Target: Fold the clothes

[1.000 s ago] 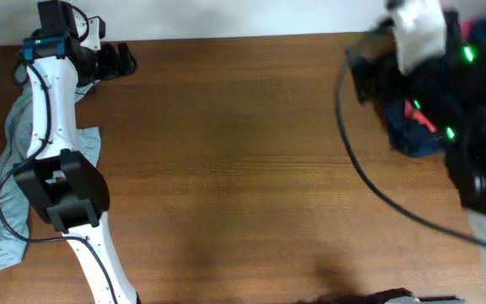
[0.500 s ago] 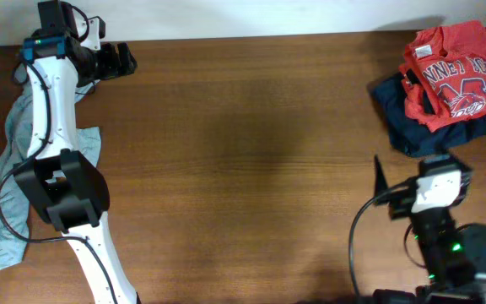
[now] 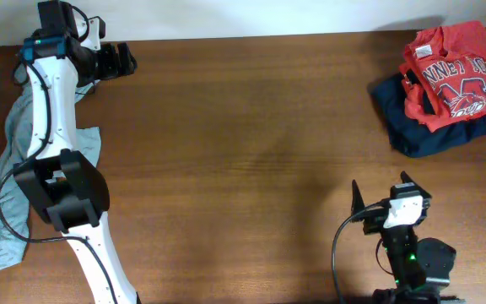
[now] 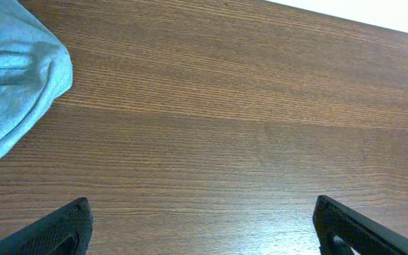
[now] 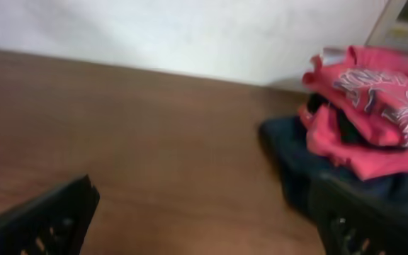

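The left gripper [image 4: 201, 216] hangs spread wide and empty over bare wood at the far left corner of the table [image 3: 251, 152]. The pale grey-blue shirt [image 4: 9, 78] lies crumpled just beside it and trails down the left edge under the arm. The right gripper [image 5: 202, 198], likewise released and empty, hovers at the near right edge, well apart from the orange-red T-shirt [image 3: 454, 72], which lies on a navy garment [image 3: 424, 135] in the far right corner.
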Controlling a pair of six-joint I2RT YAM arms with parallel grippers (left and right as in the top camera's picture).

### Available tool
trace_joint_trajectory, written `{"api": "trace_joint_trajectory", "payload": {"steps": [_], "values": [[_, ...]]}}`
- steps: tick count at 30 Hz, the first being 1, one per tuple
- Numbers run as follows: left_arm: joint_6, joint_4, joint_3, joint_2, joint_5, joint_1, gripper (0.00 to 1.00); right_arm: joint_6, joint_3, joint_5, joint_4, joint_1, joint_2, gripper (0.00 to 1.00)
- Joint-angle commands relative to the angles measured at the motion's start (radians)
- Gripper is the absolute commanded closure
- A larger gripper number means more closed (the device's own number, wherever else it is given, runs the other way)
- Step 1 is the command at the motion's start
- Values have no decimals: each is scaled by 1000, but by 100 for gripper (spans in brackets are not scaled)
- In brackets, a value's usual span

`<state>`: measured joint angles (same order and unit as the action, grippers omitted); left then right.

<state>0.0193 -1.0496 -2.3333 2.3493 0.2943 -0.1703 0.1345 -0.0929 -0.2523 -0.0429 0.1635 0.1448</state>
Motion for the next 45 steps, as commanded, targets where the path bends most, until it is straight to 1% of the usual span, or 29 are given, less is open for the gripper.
{"api": "trace_joint_trajectory", "payload": {"steps": [1, 4, 6, 11, 39, 43, 45], "values": [[-20, 2, -11, 5, -4, -2, 1, -16, 54, 29, 25, 8, -39, 2], [-20, 2, -11, 5, -4, -2, 1, -16, 88, 28, 16, 8, -66, 2], [-20, 2, -11, 5, -4, -2, 1, -16, 87, 28, -13, 8, -81, 2], [-20, 2, -11, 5, -4, -2, 1, -17, 87, 19, -13, 8, -145, 2], [-20, 0, -11, 5, -4, -2, 1, -16, 87, 20, -13, 7, -141, 1], [-19, -74, -11, 5, 7, -3, 1, -16, 87, 20, -13, 7, -141, 2], [-31, -63, -11, 0, 5, 2, 1, -16, 87, 20, -13, 7, -141, 2]]}}
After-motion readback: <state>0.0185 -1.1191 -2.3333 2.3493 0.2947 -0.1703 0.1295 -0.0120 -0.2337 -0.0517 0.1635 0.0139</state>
